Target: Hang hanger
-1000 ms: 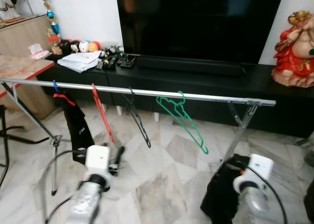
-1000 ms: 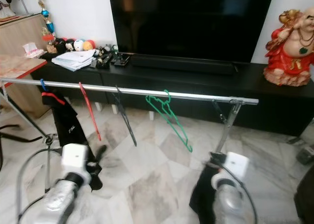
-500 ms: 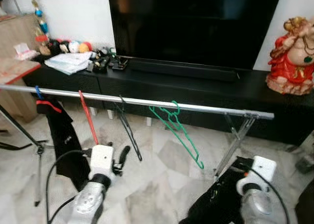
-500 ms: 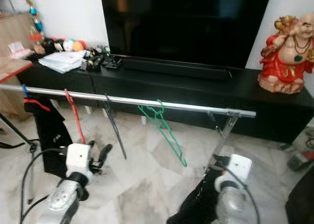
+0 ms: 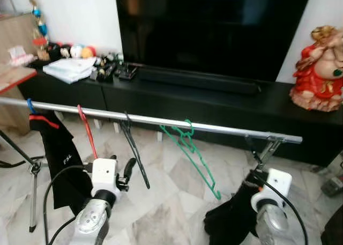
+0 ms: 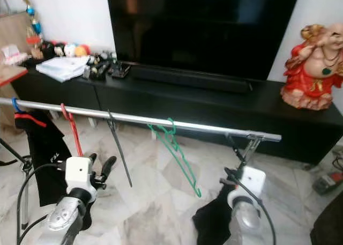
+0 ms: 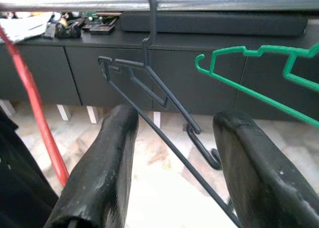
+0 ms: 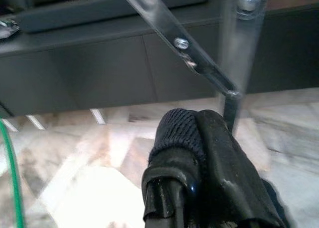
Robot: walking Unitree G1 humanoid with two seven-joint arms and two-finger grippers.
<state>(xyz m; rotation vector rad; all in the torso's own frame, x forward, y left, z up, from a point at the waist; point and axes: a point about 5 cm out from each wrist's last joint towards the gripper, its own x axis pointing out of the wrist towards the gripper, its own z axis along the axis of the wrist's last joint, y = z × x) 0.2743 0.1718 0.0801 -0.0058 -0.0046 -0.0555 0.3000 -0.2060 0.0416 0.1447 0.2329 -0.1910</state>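
Observation:
A silver rail (image 5: 161, 120) crosses in front of me. On it hang a blue hanger with a black garment (image 5: 56, 154), a red hanger (image 5: 87, 132), a black hanger (image 5: 137, 154) and a green hanger (image 5: 186, 139). My left gripper (image 5: 128, 167) stands open just below the rail. In the left wrist view the black hanger (image 7: 149, 88) hangs beyond its spread fingers (image 7: 114, 153), untouched. My right gripper (image 5: 253, 179) is low near the rail's right end, shut on a black garment (image 8: 177, 133) that droops to the floor (image 5: 228, 221).
The rack's crossed leg (image 5: 263, 148) stands just beyond the right gripper. Behind the rack is a long black TV console (image 5: 214, 97) with a big TV (image 5: 214, 25), a red statue (image 5: 320, 62) and papers (image 5: 69, 69). A red-edged table (image 5: 10, 76) is at the left.
The whole view has shifted as the camera moved; the rack now sits lower and further left in view. Both arms have moved but keep about the same height, the right still holding the garment.

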